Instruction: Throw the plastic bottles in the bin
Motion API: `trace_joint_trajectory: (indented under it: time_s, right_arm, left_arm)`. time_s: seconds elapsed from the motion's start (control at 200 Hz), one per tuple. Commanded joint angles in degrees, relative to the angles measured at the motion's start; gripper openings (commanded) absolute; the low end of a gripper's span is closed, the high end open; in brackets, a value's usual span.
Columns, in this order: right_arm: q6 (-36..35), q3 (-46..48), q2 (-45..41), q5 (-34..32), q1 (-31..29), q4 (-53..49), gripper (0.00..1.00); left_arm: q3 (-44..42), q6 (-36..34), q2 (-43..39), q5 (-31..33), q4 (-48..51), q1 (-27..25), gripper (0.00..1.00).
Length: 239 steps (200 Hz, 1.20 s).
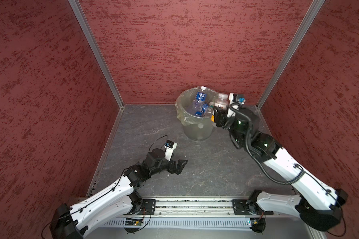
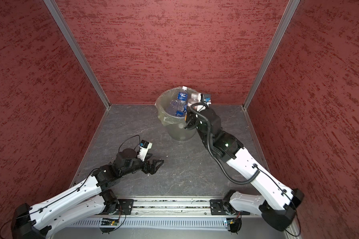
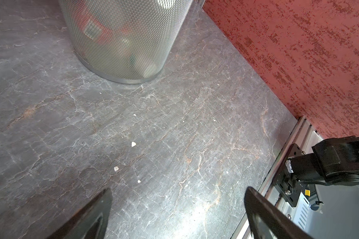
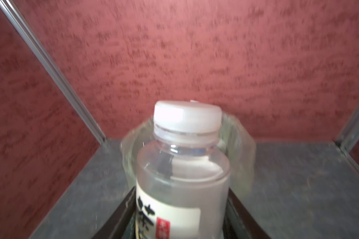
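Note:
The bin (image 1: 179,107) (image 2: 161,103), a round mesh bucket lined with a translucent bag, stands near the back wall. Several plastic bottles lie inside, one with a blue label (image 1: 201,96) (image 2: 182,96) standing up above the rim. My right gripper (image 1: 218,111) (image 2: 190,114) is shut on an upright clear bottle (image 1: 221,101) (image 2: 193,100) (image 4: 182,175) with a white cap and white label, held at the bin's right rim. The right wrist view shows the bin (image 4: 244,157) behind this bottle. My left gripper (image 1: 181,165) (image 2: 157,165) (image 3: 177,192) is open and empty, low over the floor in front of the bin (image 3: 122,37).
Red textured walls (image 1: 195,51) close in three sides, with aluminium corner posts (image 1: 97,53). A metal rail (image 1: 195,204) carrying both arm bases runs along the front edge. Small white crumbs (image 3: 133,144) dot the grey stone-patterned floor (image 1: 205,165).

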<state>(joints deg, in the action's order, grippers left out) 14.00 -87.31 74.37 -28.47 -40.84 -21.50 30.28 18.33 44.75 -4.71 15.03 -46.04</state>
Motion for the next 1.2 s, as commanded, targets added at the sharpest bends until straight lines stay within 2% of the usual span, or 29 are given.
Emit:
trace_joint_trajectory:
  time_s: [0.0, 0.045, 0.075, 0.15, 0.21, 0.306, 0.451, 0.626, 0.832, 1.032, 1.192]
  right_arm:
    - [-4.2, -12.0, 13.8, 0.0, 6.3, 0.5, 0.52]
    - [-3.5, -18.1, 20.2, -0.3, 8.5, -2.2, 0.70]
    - [-2.7, -22.1, 23.8, 0.4, 9.9, -4.4, 0.78]
    - [-1.3, -28.5, 30.4, -0.6, 11.7, -8.5, 0.86]
    - [-0.8, -29.5, 31.6, 1.9, 12.3, -8.9, 0.90]
    - [0.6, -24.7, 27.2, 4.5, 12.1, -6.0, 0.92]
    - [1.4, -16.7, 18.0, 4.8, 11.9, -1.4, 0.95]
    - [0.5, -11.8, 13.9, 4.7, 12.1, -2.7, 0.95]
    - [1.1, 2.1, 5.6, 4.4, 12.4, 0.3, 0.97]
    - [2.6, 16.1, -4.6, 4.1, 12.6, 2.4, 0.99]
    - [3.5, 24.6, -11.5, 3.0, 12.7, 1.9, 0.99]
  left_arm:
    - [-1.0, 0.4, -2.5, 1.1, 0.8, -0.2, 1.00]
    - [-1.4, 0.9, -3.4, 1.1, 0.8, -0.2, 1.00]
    - [-1.5, 1.1, -3.9, 1.0, 0.8, -0.3, 1.00]
    - [-1.7, 1.8, -5.2, 0.9, 1.7, -0.5, 1.00]
    - [-2.2, 2.3, -6.6, 1.2, 2.3, -0.8, 1.00]
    - [-3.2, 2.8, -8.9, 1.8, 3.5, -1.0, 1.00]
    - [-4.0, 2.9, -9.9, 2.2, 3.7, -1.1, 1.00]
    - [-3.5, 2.2, -7.2, 2.8, 2.1, -1.1, 0.99]
    - [1.1, -0.1, -3.0, 4.7, 2.4, 0.0, 1.00]
    - [4.5, -0.6, -0.1, 4.5, 2.1, 4.1, 1.00]
    - [5.9, 0.7, 2.3, 2.1, 1.6, 10.2, 0.99]
